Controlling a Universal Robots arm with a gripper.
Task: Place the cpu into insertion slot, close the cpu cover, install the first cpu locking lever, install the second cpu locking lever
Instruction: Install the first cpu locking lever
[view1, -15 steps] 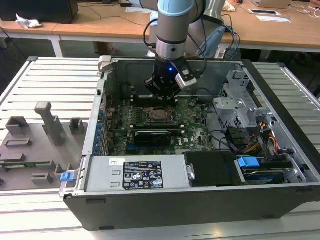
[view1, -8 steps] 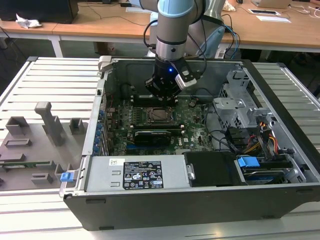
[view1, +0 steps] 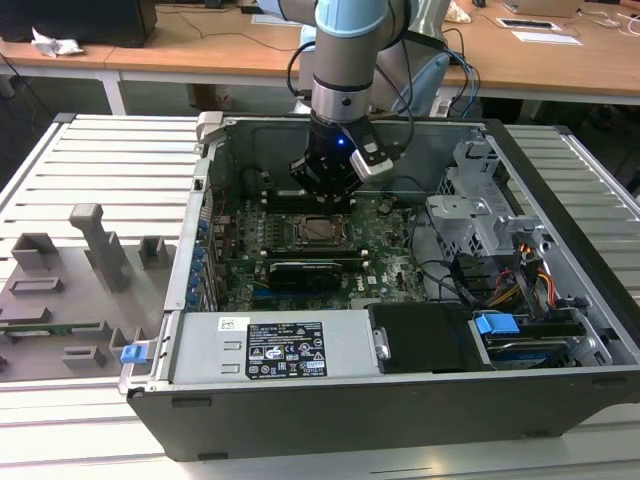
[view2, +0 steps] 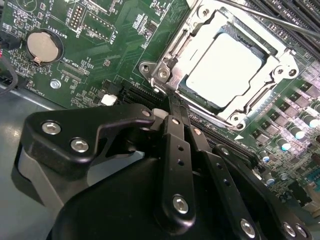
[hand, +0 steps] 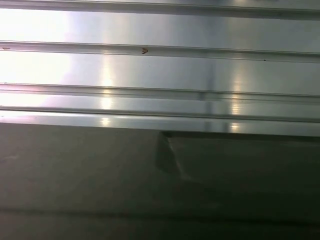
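My gripper (view1: 322, 196) hangs inside the open computer case (view1: 560, 390), directly above the motherboard (view1: 390, 245) and just behind the insertion slot (view1: 322, 229) as the exterior view shows it. In the second wrist view my two black fingers (view2: 176, 145) lie pressed flat against each other, with no gap between them and nothing held; their tips (view2: 172, 102) sit at the edge of the slot's metal frame, and I cannot tell whether they touch it. The cpu (view2: 222, 67) is seated in the insertion slot (view2: 165, 75), its pale metal face flat and square within the opening. The cpu cover (view2: 260, 100) lies down over the chip, its window framing the bright face, with the frame's tabs and screws visible at the corners. A thin metal lever rod (view2: 260, 17) runs along the far side of the socket; whether it is latched I cannot tell. A round coin battery (view2: 42, 46) sits on the board well apart from the socket. In the exterior view a long black expansion card (view1: 310, 268) lies just in front of the socket, the power supply box (view1: 280, 345) stands at the case's near wall, and a grey tray of fixtures (view1: 70, 290) rests on the slatted table (view1: 110, 160) to the exterior view's left. The first wrist view shows ridged bright metal panelling (hand: 150, 70) above a dull grey surface (hand: 80, 170).
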